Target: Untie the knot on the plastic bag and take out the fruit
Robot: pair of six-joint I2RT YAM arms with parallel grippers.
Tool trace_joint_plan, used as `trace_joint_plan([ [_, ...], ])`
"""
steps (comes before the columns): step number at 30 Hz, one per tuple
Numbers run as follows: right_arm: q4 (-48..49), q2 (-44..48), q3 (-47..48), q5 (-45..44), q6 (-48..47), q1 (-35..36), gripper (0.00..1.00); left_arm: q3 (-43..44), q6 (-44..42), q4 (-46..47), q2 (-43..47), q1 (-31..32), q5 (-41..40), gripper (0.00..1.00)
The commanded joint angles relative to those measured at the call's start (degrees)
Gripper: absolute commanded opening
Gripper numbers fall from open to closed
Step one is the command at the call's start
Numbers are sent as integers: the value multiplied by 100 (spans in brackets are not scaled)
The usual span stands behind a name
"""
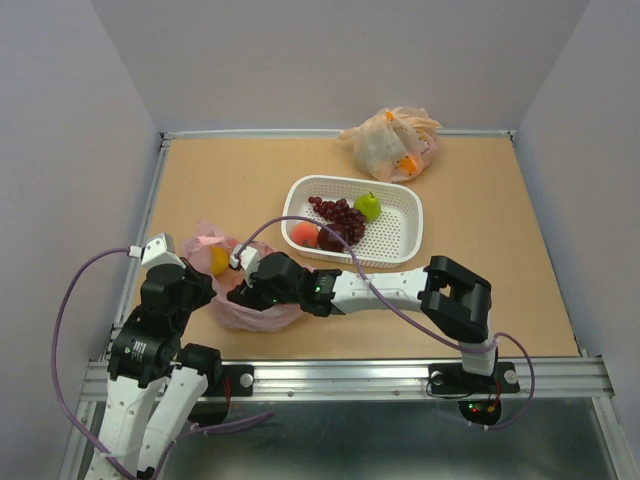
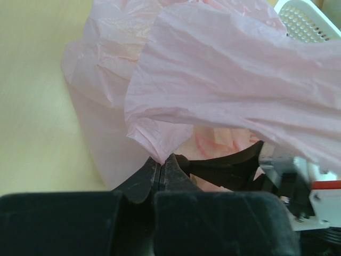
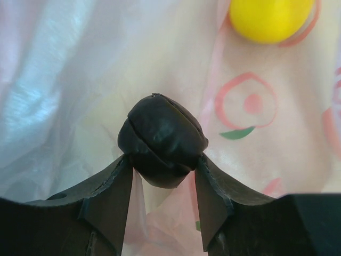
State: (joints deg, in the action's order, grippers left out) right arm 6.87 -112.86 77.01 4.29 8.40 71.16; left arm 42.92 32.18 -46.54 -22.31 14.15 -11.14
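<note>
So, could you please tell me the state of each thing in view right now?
left hand: shut on the plastic bag edge.
plastic bag: open, edge lifted.
right hand: inside the bag, shut on dark fruit.
lemon: loose inside the bag.
basket: upright, holding four fruits.
orange-beige bag: closed, untouched.

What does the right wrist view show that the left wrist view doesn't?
Right wrist only: the right gripper closed around a dark round fruit inside the pink plastic bag, with the yellow lemon beyond it. Left wrist only: the left gripper shut, pinching the bag's edge, plus a corner of the white basket and bare table. Both: the crinkly pink bag fills most of the frame.
</note>
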Motion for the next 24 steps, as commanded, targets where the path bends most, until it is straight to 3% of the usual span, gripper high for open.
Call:
trace_joint_plan([
  [1,376,475,-37,-315,109,-23,0,217,-37,-21,-125,17,-196,0],
  [9,499,1037,-379,-1667,415,-198,1,278,288,-434,-107,17,-670,0],
  [16,622,1626,-906,-1607,856,-603,1,411,473,-646,-116,17,-987,0],
  [24,640,2373,-1074,-2185,434,-699,1,340,218,-338,-186,26,-636,0],
])
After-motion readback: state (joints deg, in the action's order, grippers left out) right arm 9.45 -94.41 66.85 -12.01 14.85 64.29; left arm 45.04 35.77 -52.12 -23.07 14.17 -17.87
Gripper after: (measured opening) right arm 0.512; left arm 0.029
